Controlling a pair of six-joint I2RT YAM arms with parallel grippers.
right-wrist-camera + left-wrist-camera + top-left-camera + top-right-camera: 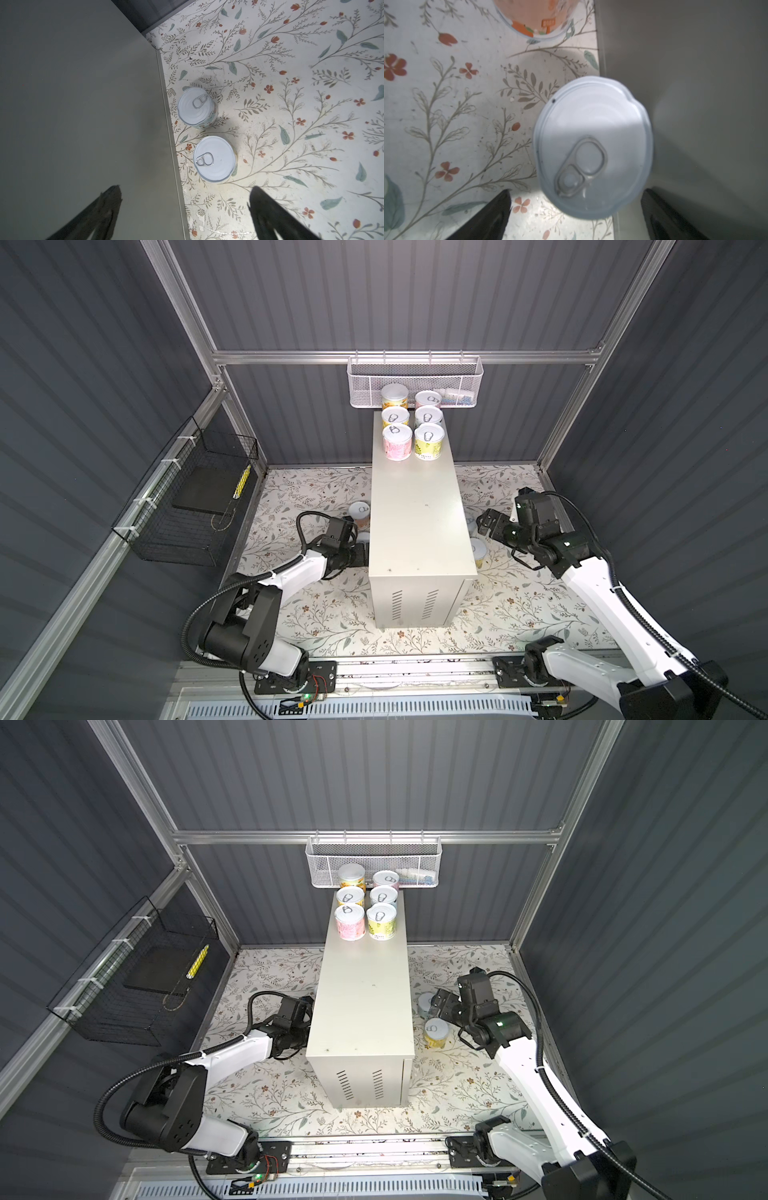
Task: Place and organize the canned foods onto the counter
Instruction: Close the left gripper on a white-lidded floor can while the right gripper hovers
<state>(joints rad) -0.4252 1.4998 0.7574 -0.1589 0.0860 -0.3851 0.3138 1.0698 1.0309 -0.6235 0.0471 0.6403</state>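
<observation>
- The counter (419,506) runs down the centre of both top views. Six canned foods (397,441) stand on its far end, at upper centre, in two tidy columns, and the near stretch is bare.
- Four more cans stand upright on the floral mat (316,614). An orange can (359,512) and a pale-lidded can (592,145) are left of the counter. A yellow can (436,1032) and a paler can (427,1004) are on its right.
- The left gripper (576,193) sits low over the pale-lidded can, jaws spread wide on either side of it and clamped on nothing.
- That can stands just beside the counter's side wall, so the finger on that side has little room. It should go straight down, centred on the can, and close on the label below the rim.
- The lift should be vertical until the can clears the counter's top edge, and only then move sideways.
- The right gripper (186,188) hovers higher, jaws apart and empty. In the right wrist view one finger looks over the counter's edge, so it probably needs to shift out over the mat before descending.
- Each new can is best set directly in front of a column, lid up, without nudging its neighbours.
- The arms share a narrow top, so taking turns seems wise.
</observation>
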